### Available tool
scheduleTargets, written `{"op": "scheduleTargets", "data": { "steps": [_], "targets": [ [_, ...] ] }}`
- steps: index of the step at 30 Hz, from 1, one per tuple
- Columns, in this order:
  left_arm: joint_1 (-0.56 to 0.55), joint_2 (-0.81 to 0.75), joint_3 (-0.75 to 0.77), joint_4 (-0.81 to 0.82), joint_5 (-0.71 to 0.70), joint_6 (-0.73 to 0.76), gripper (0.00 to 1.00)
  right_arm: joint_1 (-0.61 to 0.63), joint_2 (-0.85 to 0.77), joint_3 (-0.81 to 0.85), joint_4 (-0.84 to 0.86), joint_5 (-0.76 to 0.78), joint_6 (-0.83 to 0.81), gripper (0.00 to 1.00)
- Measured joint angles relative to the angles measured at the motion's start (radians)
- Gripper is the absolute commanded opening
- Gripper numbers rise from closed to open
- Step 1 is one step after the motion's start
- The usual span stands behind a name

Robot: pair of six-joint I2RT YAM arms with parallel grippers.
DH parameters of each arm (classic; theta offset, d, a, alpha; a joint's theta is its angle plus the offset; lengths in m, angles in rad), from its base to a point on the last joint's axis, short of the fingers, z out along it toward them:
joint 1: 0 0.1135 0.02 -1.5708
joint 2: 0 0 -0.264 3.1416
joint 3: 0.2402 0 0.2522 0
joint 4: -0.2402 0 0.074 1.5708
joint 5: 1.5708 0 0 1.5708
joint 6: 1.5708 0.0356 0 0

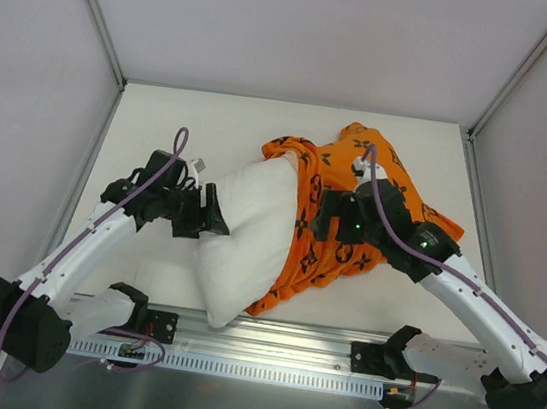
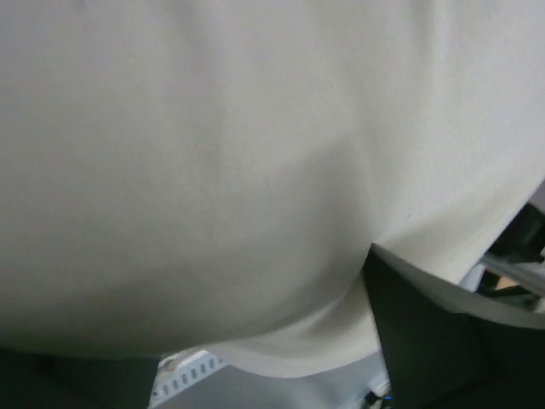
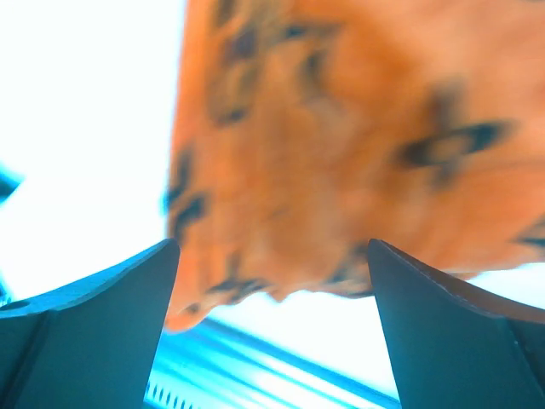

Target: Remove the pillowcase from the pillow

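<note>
Pillow [image 1: 248, 247] lies half uncovered, with the pillowcase [image 1: 356, 190] bunched over its right side and spilling away from it. Left gripper [image 1: 214, 212] presses on the pillow's left flank, fingers [image 2: 426, 341] apart with white bulk between them; it is not clamped yet. Right gripper [image 1: 324, 216] hovers above the pillowcase just right of the pillow, jaws spread wide.
</note>
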Motion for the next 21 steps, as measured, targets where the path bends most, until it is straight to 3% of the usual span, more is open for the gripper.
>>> {"op": "scheduleTargets", "data": {
  "steps": [2, 3, 6, 9, 11, 12, 13, 15, 17, 21],
  "targets": [
    [0.001, 0.047, -0.002, 0.011, 0.001, -0.023, 0.04, 0.096, 0.021, -0.003, 0.011, 0.024, 0.03, 0.96],
    [0.0, 0.071, 0.002, 0.025, 0.0, -0.034, 0.0, 0.134, 0.043, -0.006, 0.019, 0.035, 0.046, 0.96],
    [0.0, 0.141, 0.05, 0.032, -0.009, -0.042, 0.0, 0.188, 0.126, -0.029, 0.043, 0.06, 0.088, 0.99],
    [0.0, 0.195, 0.119, 0.013, -0.019, -0.044, 0.0, 0.19, 0.211, -0.063, 0.072, 0.076, 0.112, 0.86],
    [0.0, 0.215, 0.154, 0.005, -0.022, -0.044, 0.0, 0.187, 0.245, -0.068, 0.087, 0.079, 0.115, 0.65],
    [0.0, 0.222, 0.168, 0.004, -0.024, -0.044, 0.0, 0.186, 0.26, -0.067, 0.096, 0.081, 0.111, 0.49],
    [0.0, 0.227, 0.178, 0.005, -0.027, -0.044, 0.0, 0.182, 0.272, -0.066, 0.105, 0.081, 0.102, 0.18],
    [0.0, 0.228, 0.188, 0.008, -0.034, -0.044, 0.0, 0.163, 0.287, -0.068, 0.109, 0.079, 0.096, 0.03],
    [0.003, 0.223, 0.19, 0.009, -0.034, -0.044, 0.0, 0.127, 0.287, -0.079, 0.112, 0.067, 0.101, 0.02],
    [0.066, 0.2, 0.208, 0.004, 0.006, -0.042, 0.0, 0.011, 0.182, -0.164, 0.118, 0.039, 0.098, 0.2]
  ]
}}
